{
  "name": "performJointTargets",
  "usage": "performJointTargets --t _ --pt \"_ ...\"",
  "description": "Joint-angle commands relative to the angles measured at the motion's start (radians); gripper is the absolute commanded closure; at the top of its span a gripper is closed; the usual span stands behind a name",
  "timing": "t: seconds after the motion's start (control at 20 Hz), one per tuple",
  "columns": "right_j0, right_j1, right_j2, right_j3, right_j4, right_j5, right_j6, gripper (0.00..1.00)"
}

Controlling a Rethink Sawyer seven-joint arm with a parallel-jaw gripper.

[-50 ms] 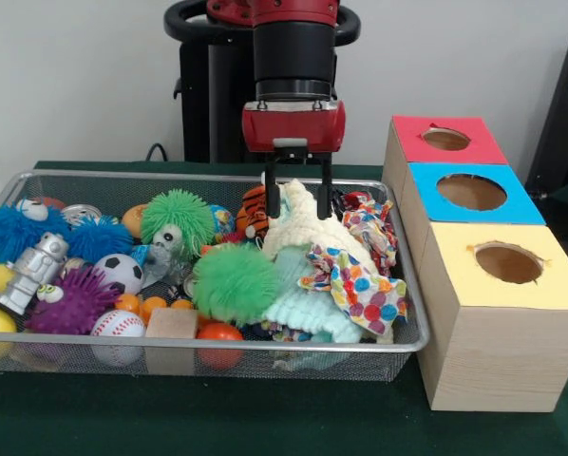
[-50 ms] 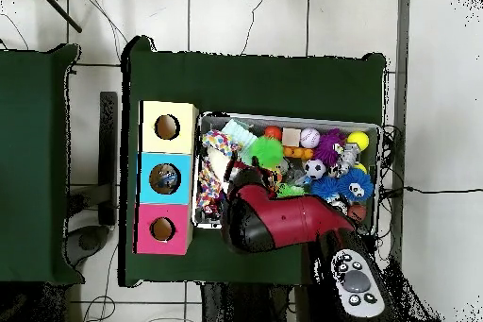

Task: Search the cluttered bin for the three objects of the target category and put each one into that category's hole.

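Gripper: the red-and-black gripper hangs over the right half of the wire mesh bin, its two black fingers spread apart on either side of the peak of a cream fuzzy cloth; whether they press the cloth cannot be told.
Cream cloth: bunched into a mound directly under the gripper, near the bin's back rim, its top rising between the fingers.
Other cloths: a pale mint fuzzy cloth lies in front of the cream one, and a white cloth with coloured dots drapes to the right of both, against the bin's right wall.
Neighbours: an orange striped tiger toy sits just left of the left finger; a green spiky ball rests in front and to the left.
Left half of bin: blue spiky balls, a silver toy robot, a purple spiky ball, a small soccer ball, a baseball.
Boxes: three wooden boxes stand beside the bin's right end, each with a round hole: red-topped box farthest, blue-topped box in the middle, yellow-topped box nearest.
Overhead view: the red arm covers the bin's lower left part, close to the boxes.
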Motion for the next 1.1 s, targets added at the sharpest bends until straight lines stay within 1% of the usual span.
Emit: performJointTargets --t 0.05,0.15,0.2,0.25,0.35,0.4,0.45,0.5,0.7,0.75,0.8,0.9,1.1 --pt "0.030 0.007 -0.038 -0.023 0.060 0.138 0.082 0.00" --pt "0.016 0.001 -0.028 -0.014 0.068 0.150 0.076 0.00" --pt "0.013 -0.011 -0.040 -0.009 0.074 0.185 0.067 0.00" --pt "-0.001 -0.012 -0.032 -0.004 0.075 0.186 0.063 0.00" --pt "-0.048 -0.017 0.018 0.036 0.086 0.206 0.052 0.00" --pt "-0.049 -0.033 0.003 0.055 0.102 0.260 0.044 0.00" --pt "-0.037 -0.041 -0.027 0.056 0.108 0.300 0.038 0.00" --pt "-0.006 -0.053 -0.091 0.044 0.116 0.397 0.027 0.00" --pt "0.051 -0.051 -0.209 0.004 0.083 0.427 0.062 0.00" --pt "0.057 -0.049 -0.221 0.001 0.080 0.426 0.075 0.00" --pt "0.069 -0.036 -0.247 -0.025 0.078 0.431 0.095 0.00" --pt "0.069 -0.025 -0.266 -0.035 0.077 0.424 0.116 0.00" --pt "0.063 0.001 -0.268 -0.070 0.088 0.425 0.110 0.00"
